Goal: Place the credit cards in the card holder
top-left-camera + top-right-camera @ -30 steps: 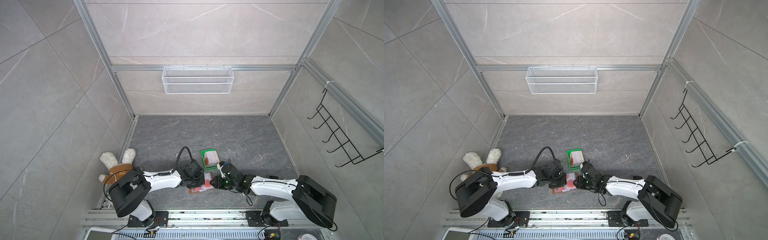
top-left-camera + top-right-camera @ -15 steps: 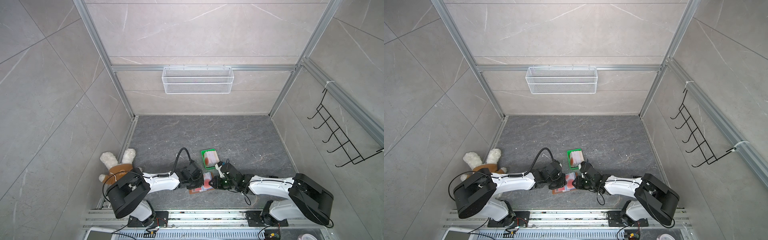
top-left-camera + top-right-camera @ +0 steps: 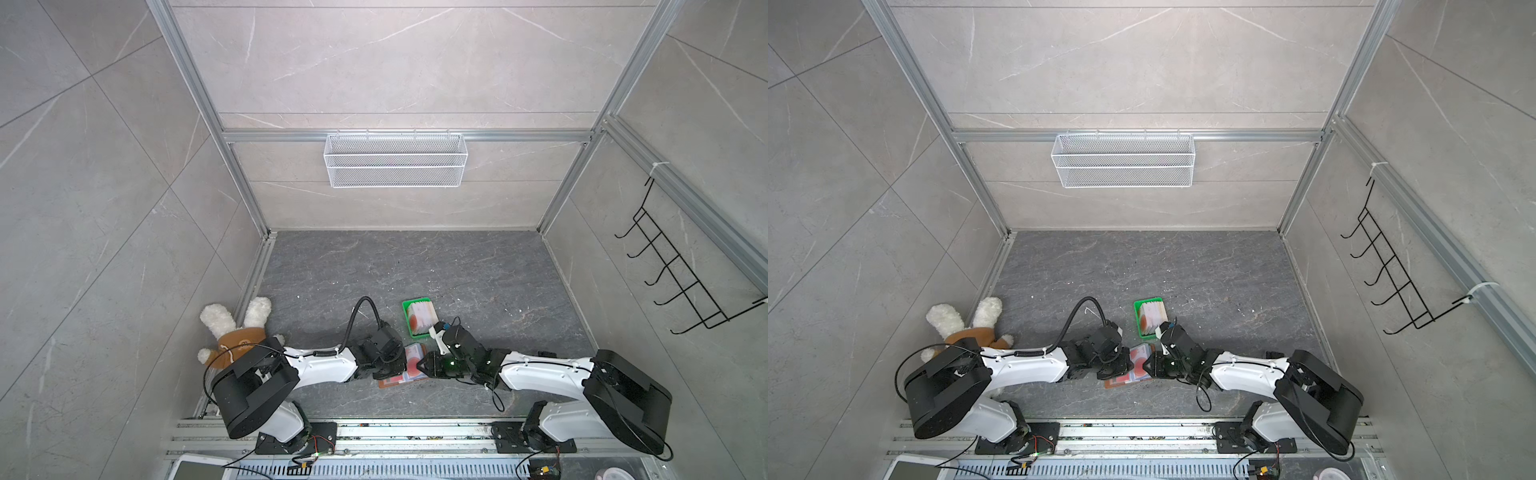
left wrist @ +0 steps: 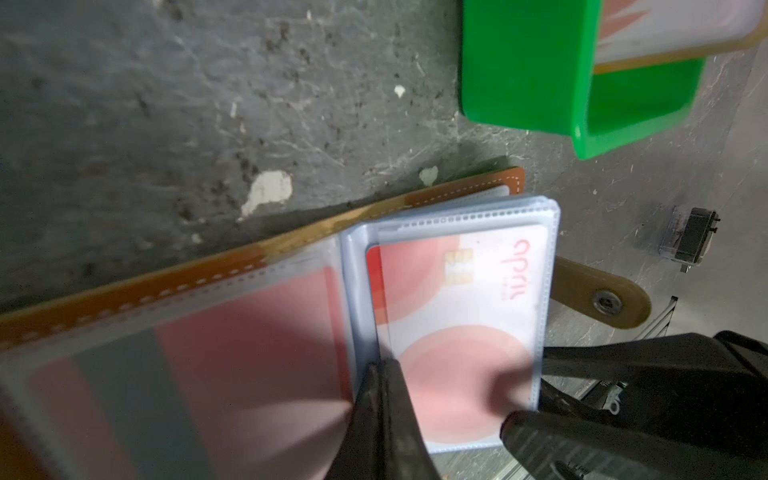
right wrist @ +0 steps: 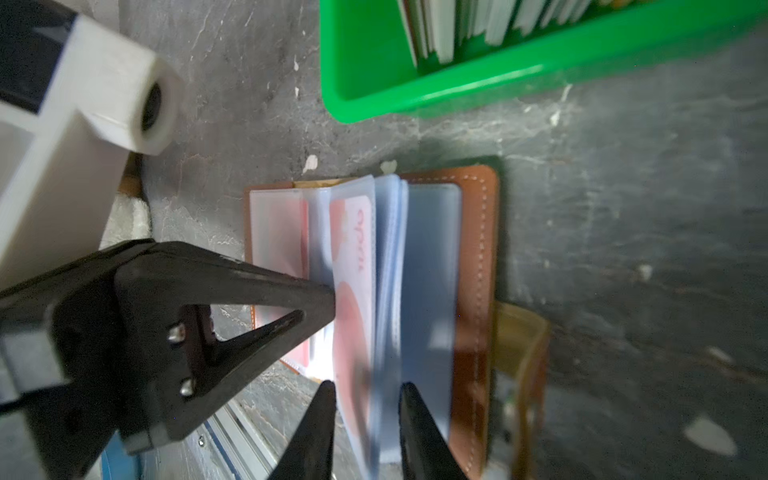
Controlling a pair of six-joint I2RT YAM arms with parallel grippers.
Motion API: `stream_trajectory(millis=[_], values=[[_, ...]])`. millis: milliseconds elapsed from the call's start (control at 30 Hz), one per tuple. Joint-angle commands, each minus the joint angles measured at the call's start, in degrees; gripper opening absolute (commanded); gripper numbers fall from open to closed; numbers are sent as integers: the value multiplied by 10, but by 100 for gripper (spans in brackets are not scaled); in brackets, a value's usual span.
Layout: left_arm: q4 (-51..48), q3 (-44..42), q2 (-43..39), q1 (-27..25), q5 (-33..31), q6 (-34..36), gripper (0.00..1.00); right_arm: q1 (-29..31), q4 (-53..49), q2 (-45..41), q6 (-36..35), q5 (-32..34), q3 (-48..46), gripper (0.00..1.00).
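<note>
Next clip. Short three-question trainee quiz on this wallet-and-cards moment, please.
1. True or false: the green plastic tray is empty.
2. The left hand is: A open wide; B shut, tip against the tan leather card holder's clear plastic sleeves; C carrying a card.
3. Fill in: the right hand's jaws flank a bundle of ___.
Key: 1 false, pale plastic cards stand in it; 2 B; 3 sleeves.

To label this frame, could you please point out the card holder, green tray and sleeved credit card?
card holder (image 5: 478, 249), right wrist view, stitched leather cover.
green tray (image 5: 415, 95), right wrist view, outer wall.
credit card (image 4: 457, 299), left wrist view, pale face inside clear sleeve.
</note>
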Motion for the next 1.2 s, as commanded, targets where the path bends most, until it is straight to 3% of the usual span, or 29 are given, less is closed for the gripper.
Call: stream_trajectory(millis=[0,567,1167], values=[[-22,-19,-5,-4,3,-14,0,12,4,-10,-15,-8,18,29],[-11,-51,-71,3,3,-35,0,64,-56,24,-31,46,85,32],[78,-126,-106,62,57,-56,0,121,-79,73,-35,65,152,33]])
